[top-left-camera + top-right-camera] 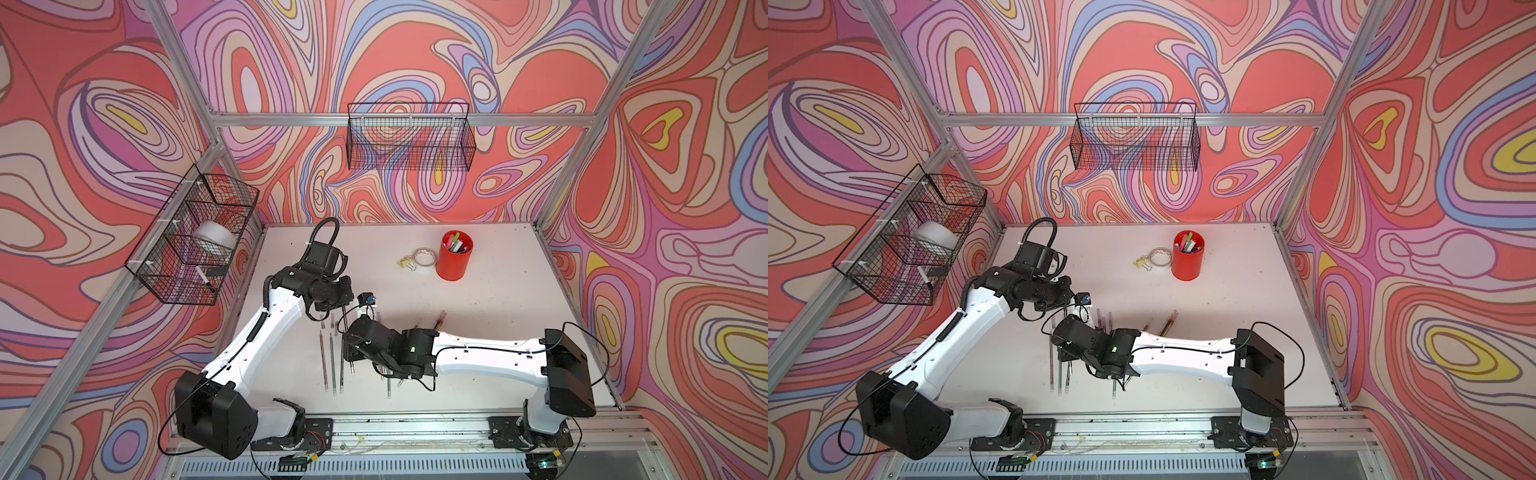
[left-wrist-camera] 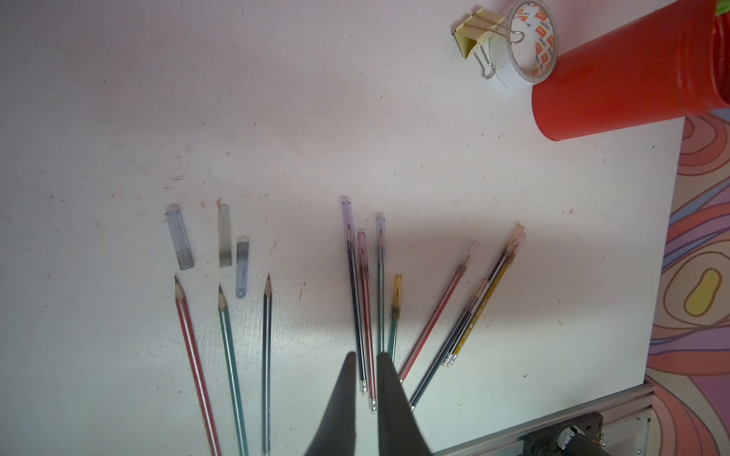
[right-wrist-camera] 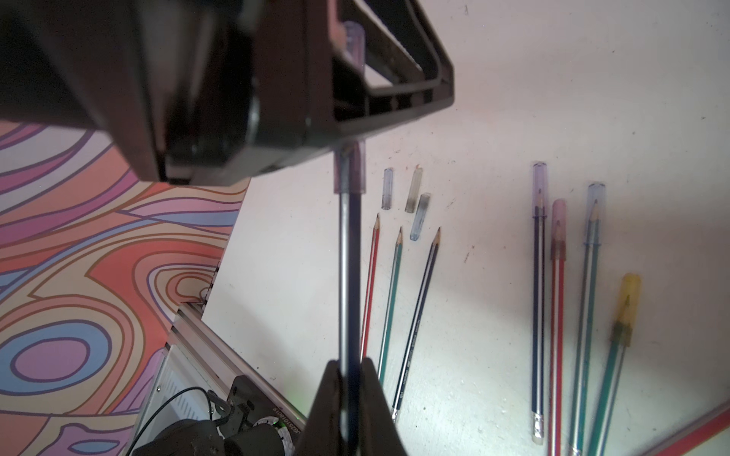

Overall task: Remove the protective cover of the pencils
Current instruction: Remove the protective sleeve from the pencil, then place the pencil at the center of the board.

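1. Gripping the held pencil (image 3: 349, 276) at lower centre of the right wrist view, the right gripper (image 3: 349, 361) is clamped on its shaft.
2. The left gripper (image 2: 366, 355) pinches its cover (image 3: 349, 173) (translucent, purplish), upper centre.
3. On the table (image 3: 592, 98), other pencils (image 3: 537, 308) lie at right.

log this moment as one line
phase: cap removal | left gripper: shut on cap | right gripper: shut on pencil | loose caps: three | bare pencils: three

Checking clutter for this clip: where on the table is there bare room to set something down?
Bare: table between the red cup and the right arm; also between the tape roll and the left arm. Crowded: the middle front, where pencils and loose covers lie beneath both arms.
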Robot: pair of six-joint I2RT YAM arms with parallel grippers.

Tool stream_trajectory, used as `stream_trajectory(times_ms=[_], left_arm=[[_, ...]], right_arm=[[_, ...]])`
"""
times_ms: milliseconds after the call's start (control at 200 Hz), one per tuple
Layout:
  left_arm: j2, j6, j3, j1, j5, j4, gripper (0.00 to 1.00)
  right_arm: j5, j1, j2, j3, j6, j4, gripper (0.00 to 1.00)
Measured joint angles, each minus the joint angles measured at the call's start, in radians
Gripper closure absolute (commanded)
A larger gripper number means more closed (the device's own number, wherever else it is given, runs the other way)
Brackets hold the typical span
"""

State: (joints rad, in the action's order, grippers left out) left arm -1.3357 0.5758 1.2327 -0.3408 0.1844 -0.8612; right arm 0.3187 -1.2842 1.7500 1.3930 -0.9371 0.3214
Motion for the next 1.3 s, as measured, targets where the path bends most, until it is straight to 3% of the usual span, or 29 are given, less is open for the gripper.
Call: stream_trajectory(times_ms=[205, 581, 796, 997, 1302], left_arm=[[-0.041, -0.035, 0.064, 0.000, -0.039, -0.005, 1.00], [-0.238, -0.121, 0.238, 0.002, -0.093, -0.002, 1.00], [-0.315, -0.138, 0.233, 0.012, -0.088, 0.013, 1.00], [-0.394, -0.137, 0.241, 0.015, -0.087, 0.002, 1.00], [-0.399, -0.127, 0.241, 0.018, -0.082, -0.013, 1.00]], right_arm=[[-0.004, 0.000, 0.000, 0.000, 0.000, 0.000, 1.00], [-0.005, 0.000, 0.000, -0.029, -0.020, -0.008, 1.00], [0.008, 0.000, 0.007, -0.080, -0.080, 0.005, 0.99], [-0.012, 0.007, 0.105, -0.080, -0.139, 0.016, 1.00], [-0.087, 0.029, 0.231, -0.060, -0.188, 0.059, 1.00]])
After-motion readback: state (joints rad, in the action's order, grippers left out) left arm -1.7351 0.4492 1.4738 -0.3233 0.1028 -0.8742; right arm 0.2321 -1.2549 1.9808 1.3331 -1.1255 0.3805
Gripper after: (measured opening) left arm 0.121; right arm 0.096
